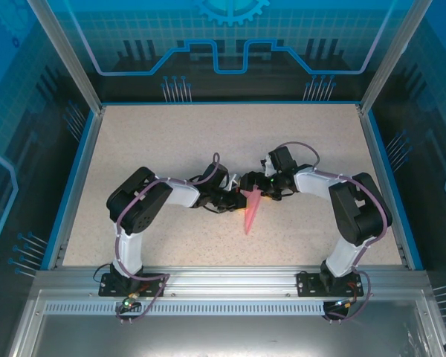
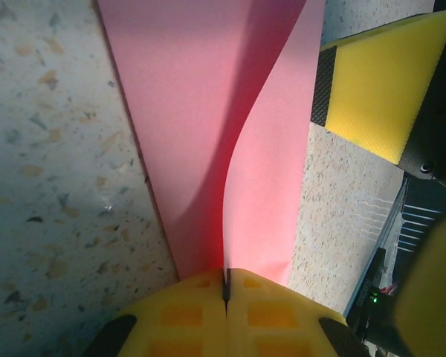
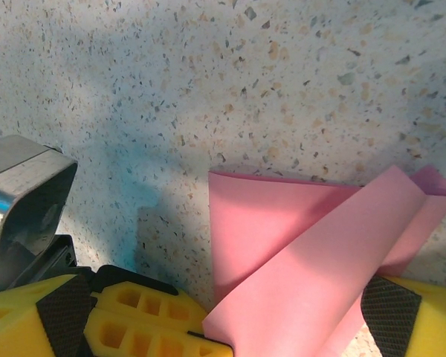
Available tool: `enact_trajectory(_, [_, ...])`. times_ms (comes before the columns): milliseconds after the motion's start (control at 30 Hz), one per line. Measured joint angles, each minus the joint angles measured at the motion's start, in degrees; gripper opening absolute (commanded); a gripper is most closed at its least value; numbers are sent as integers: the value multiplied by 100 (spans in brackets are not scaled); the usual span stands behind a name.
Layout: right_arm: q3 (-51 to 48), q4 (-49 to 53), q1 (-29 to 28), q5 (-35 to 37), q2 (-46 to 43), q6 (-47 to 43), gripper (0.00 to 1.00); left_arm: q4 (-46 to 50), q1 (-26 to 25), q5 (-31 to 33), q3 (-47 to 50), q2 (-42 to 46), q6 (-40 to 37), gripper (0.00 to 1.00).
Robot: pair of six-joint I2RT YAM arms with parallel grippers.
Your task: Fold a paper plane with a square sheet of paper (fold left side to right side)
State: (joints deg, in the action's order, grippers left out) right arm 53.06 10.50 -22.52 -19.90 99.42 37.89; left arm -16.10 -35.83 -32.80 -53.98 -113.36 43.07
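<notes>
The salmon-pink sheet of paper point(image 1: 250, 212) lies mid-table, folded into a slim pointed paper plane shape. In the left wrist view the paper point(image 2: 186, 134) has one flap curling upright along a central ridge. My left gripper point(image 1: 236, 195) is shut, its yellow fingertips point(image 2: 201, 297) pinching the near edge of that flap. My right gripper point(image 1: 266, 190) faces it from the right and stands open. The raised flap of the paper point(image 3: 282, 223) passes between its two yellow fingers point(image 3: 149, 320) without being clamped. One right finger point(image 2: 375, 82) shows beside the paper.
The speckled tabletop point(image 1: 230, 134) stretches bare behind the arms, and a blue rim point(image 1: 74, 186) and dark walls enclose it. Both arm bases sit at the near edge. A grey metal part point(image 3: 22, 193) stands close to my right gripper's left finger.
</notes>
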Motion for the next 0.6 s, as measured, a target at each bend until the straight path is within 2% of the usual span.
enact_trajectory(600, [-50,20,44,120,-251,-153,99,-4,0,-2,-4,-17,2,0])
